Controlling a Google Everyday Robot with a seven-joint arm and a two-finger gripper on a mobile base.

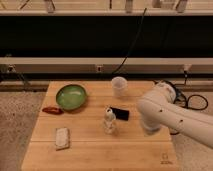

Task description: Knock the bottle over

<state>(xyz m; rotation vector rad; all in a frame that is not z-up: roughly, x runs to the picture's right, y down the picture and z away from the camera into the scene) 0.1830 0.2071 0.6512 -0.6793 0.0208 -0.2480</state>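
The bottle (109, 121) is small, clear and whitish with a narrow neck. It stands upright near the middle of the wooden table (90, 155). My white arm (165, 112) reaches in from the right. My gripper (149, 128) is at the arm's lower end, well above the table and a short way right of the bottle, not touching it. The arm's bulk hides most of the gripper.
A translucent white cup (119, 86) stands behind the bottle. A flat black object (120, 113) lies just right of and behind the bottle. A green bowl (71, 96), a red object (52, 110) and a whitish packet (62, 137) are on the left.
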